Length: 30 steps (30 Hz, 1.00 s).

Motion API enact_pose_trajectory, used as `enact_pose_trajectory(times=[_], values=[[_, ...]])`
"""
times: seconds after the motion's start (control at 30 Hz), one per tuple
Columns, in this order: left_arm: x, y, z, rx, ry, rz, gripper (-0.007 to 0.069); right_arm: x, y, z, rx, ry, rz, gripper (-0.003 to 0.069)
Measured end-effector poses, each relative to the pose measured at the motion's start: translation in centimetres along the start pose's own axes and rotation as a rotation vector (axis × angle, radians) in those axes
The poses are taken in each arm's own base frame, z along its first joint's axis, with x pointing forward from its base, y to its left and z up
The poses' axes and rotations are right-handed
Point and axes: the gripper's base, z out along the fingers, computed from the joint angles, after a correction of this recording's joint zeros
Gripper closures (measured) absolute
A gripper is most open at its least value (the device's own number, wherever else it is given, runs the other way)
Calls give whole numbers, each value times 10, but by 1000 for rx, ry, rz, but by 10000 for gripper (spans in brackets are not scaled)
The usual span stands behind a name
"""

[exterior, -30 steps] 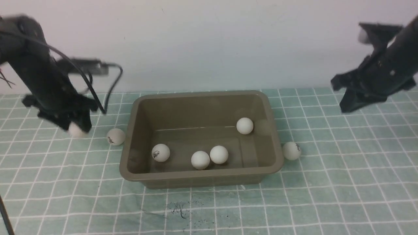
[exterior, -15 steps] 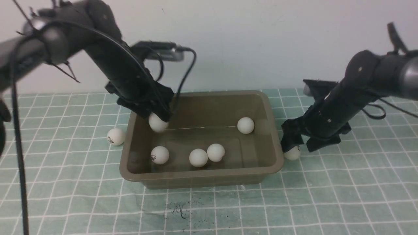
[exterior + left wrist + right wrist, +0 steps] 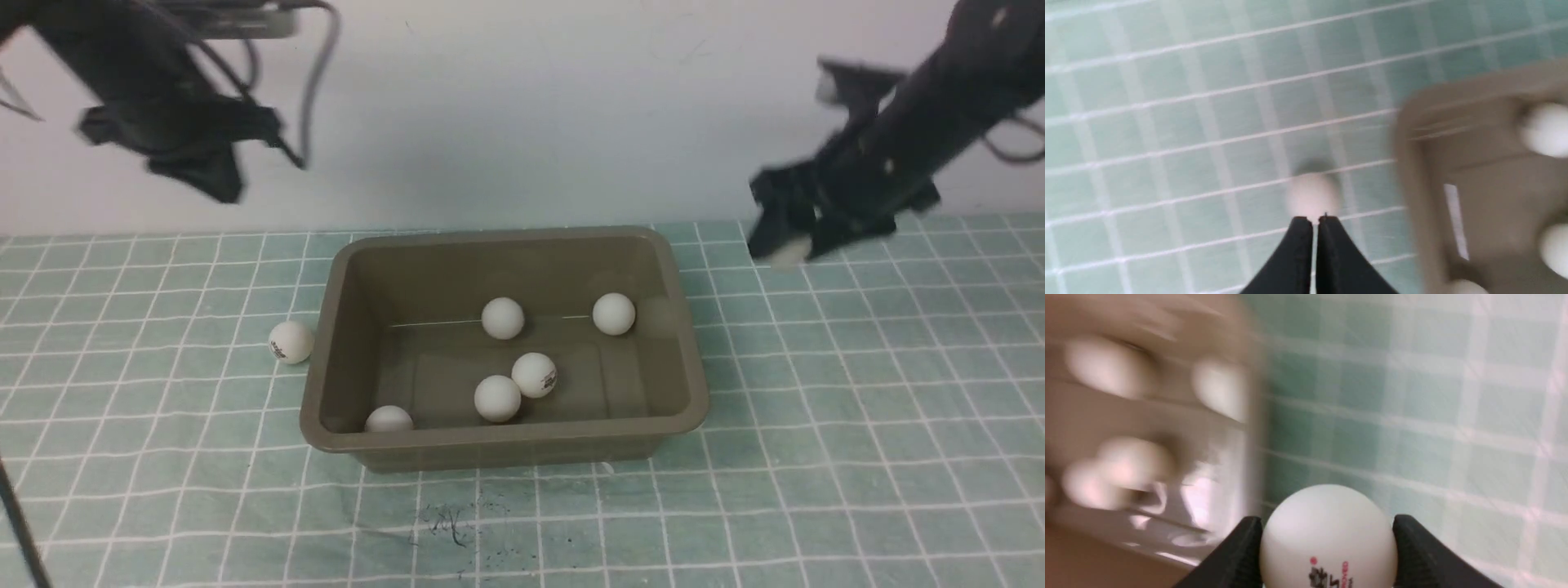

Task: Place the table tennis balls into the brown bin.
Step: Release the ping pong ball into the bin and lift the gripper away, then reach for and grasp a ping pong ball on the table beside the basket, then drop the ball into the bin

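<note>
The right gripper (image 3: 1327,533) clamps a table tennis ball (image 3: 1327,526) (logo showing), brown bin (image 3: 1147,412) beside it; the left gripper (image 3: 1312,221) is closed, empty, a loose ball (image 3: 1312,195) beyond its tips.

I see brown bin (image 3: 498,438) upright on cloth (image 3: 816,425), olive-brown, rounded corners, open top, long side toward me. I count five table tennis balls (image 3: 503,318) inside: two by far wall, second one (image 3: 613,314) nearer right end; two side by side mid-floor, logo one (image 3: 535,375) and plain one (image 3: 497,398); fifth (image 3: 389,419) against near wall, half hidden by rim. Sixth ball (image 3: 291,341), logo showing, on cloth just beside bin's left wall. Seventh ball (image 3: 1327,535), logo visible, pinched in right gripper (image 3: 785,243), raised, right of bin.
</note>
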Motion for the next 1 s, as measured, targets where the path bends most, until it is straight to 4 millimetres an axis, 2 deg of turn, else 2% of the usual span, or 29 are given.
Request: enact_pose_trajectory(times=[0.1, 0.17, 0.2, 0.3, 0.4, 0.43, 0.5, 0.53, 0.57, 0.6, 0.67, 0.7, 0.73, 0.8, 0.83, 0.9, 0.97, 1.0], values=[[3, 25, 21, 26, 47, -93, 619, -4, 39, -2, -65, -68, -107, 294], [6, 30, 44, 64, 95, -106, 579, -1, 66, 15, -95, -74, -190, 294], [7, 31, 54, 76, 113, -100, 557, 0, 73, 19, -102, -77, -209, 294], [11, 24, 89, 115, 182, -69, 424, 5, 97, 44, -117, -77, -268, 253], [15, 17, 110, 125, 224, -49, 292, 8, 105, 49, -114, -77, -292, 174], [16, 14, 116, 125, 240, -40, 237, 8, 105, 49, -108, -74, -301, 127], [19, 10, 129, 120, 268, -22, 139, 9, 103, 40, -85, -69, -321, 77], [20, 9, 134, 116, 280, -17, 120, 8, 100, 34, -73, -69, -326, 76], [23, 8, 143, 111, 301, -11, 101, 8, 92, 19, -37, -59, -332, 100], [25, 8, 147, 106, 312, -7, 110, 9, 86, 5, -10, -59, -334, 151], [28, 11, 157, 75, 338, -13, 228, 8, 69, -21, 56, -66, -321, 257], [28, 11, 158, 64, 342, -13, 280, 9, 63, -31, 75, -66, -311, 342], [29, 12, 158, 57, 343, -13, 290, 10, 54, -41, 100, -76, -293, 396], [27, 14, 151, 16, 334, 1, 272, 17, 31, -55, 143, -68, -230, 550], [25, 16, 145, -3, 322, 7, 272, 24, 17, -58, 160, -57, -189, 600], [20, 15, 127, -22, 285, 18, 272, 39, -6, -56, 172, -22, -111, 649], [13, 11, 96, -28, 218, 28, 272, 57, -23, -42, 146, 18, -25, 662], [10, 6, 79, -21, 180, 31, 272, 68, -29, -28, 126, 38, 16, 664]])
